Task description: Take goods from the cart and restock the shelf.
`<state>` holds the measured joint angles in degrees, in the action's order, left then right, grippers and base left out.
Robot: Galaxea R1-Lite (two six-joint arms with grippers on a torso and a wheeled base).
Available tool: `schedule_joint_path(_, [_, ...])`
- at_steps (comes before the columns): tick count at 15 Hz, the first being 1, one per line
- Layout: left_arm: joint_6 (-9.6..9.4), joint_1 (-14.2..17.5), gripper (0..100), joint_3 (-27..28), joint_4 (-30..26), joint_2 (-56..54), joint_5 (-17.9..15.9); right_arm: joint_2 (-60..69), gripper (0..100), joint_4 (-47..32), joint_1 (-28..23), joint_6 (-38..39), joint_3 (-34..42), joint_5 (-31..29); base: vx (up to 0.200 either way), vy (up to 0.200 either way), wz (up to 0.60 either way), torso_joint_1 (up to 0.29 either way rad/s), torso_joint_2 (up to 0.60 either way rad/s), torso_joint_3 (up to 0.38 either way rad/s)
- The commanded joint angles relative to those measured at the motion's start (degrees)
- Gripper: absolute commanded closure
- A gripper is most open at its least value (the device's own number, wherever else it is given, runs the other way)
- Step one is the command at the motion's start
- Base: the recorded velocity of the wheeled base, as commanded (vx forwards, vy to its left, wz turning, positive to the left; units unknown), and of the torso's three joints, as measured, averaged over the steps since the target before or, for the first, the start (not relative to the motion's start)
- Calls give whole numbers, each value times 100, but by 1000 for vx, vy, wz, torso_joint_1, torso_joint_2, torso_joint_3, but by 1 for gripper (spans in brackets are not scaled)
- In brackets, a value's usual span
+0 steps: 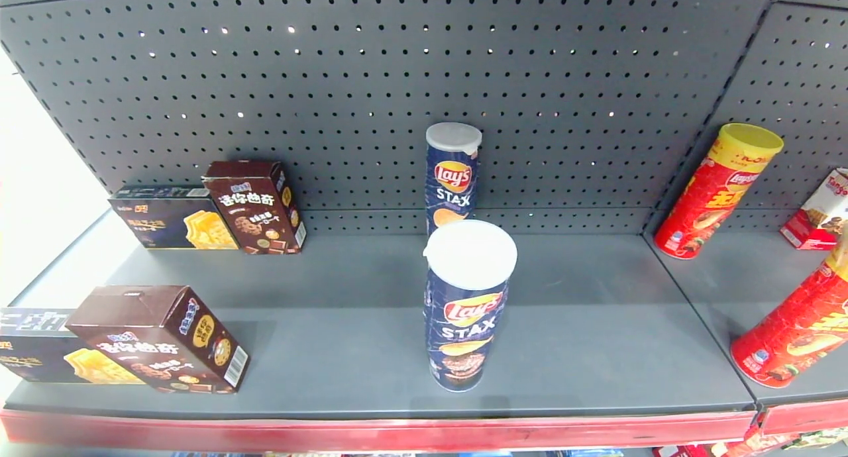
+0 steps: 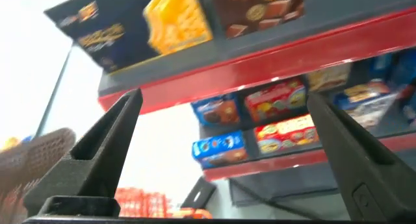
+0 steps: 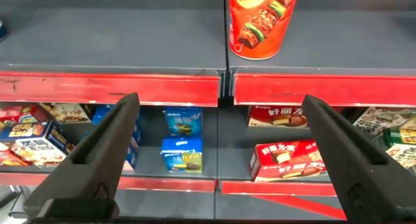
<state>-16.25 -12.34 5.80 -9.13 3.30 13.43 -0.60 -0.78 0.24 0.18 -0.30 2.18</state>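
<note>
- Your left gripper (image 2: 224,100) sits below the red lip (image 2: 260,58) of the shelf (image 1: 596,338), jaws spread wide with nothing between them.
- Your right gripper (image 3: 221,102) is also spread and empty, facing the lip where two bays join.
- Front row, four items: a front dark box (image 1: 46,361) with a yellow picture touches a front brown box (image 1: 162,338) at the left. A front blue can (image 1: 467,304) stands upright mid-shelf under a white lid. A front red can (image 1: 795,331) is in the right bay, near its edge.
- You have bare deck on both sides of the blue can.
- Back row, five items: a rear dark box (image 1: 172,218), a rear brown box (image 1: 255,205), a rear blue can (image 1: 452,175), a rear red can (image 1: 719,192) and a red-and-white box (image 1: 818,212).
- All labels face you.
- A pegboard wall (image 1: 331,79) closes the back.
</note>
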Motion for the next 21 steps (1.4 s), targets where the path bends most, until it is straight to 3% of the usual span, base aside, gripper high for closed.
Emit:
schedule_joint_path(1, [228,1383,0,9,-19,197,1,7,0,8,2,-9,4,2,0,0,0,0,0,0])
schedule_joint_path(4, [1194,1242,0,-176,245,-330,-60,7,0,-1,2,-9,4,2,0,0,0,0,0,0])
schedule_joint_path(5, [1370,1225,0,-255,438,-330,-166,7,0,8,2,-9,4,2,0,0,0,0,0,0])
schedule_joint_path(6, [1396,1216,0,-273,509,-330,-825,7,0,8,2,-9,4,2,0,0,0,0,0,0])
schedule_joint_path(7, [1379,1225,0,-273,526,-330,-1756,7,0,8,2,-9,4,2,0,0,0,0,0,0])
schedule_joint_path(8, [1247,1225,0,-281,553,-330,-2117,7,0,-1,2,-9,4,2,0,0,0,0,0,0])
schedule_joint_path(9, [1036,1225,0,-290,570,-330,-2231,7,0,-1,2,-9,4,2,0,0,0,0,0,0])
schedule_joint_path(11, [1019,1216,0,-325,570,-330,-2196,7,0,8,2,-9,4,2,0,0,0,0,0,0])
schedule_joint_path(13, [1089,1216,0,-528,667,-330,-1176,7,0,8,2,-9,4,2,0,0,0,0,0,0])
schedule_joint_path(14, [1361,1216,0,-580,966,-330,-1001,7,0,8,2,-9,4,2,0,0,0,0,0,0])
schedule_joint_path(17, [1432,1225,0,-580,913,-330,-1053,7,0,8,2,-9,4,2,0,0,0,0,0,0])
schedule_joint_path(18, [1590,1225,0,-580,922,-330,-1212,7,0,-1,2,-9,4,2,0,0,0,0,0,0])
schedule_joint_path(21, [1555,1216,0,-580,913,-330,-1431,7,0,8,2,-9,4,2,0,0,0,0,0,0])
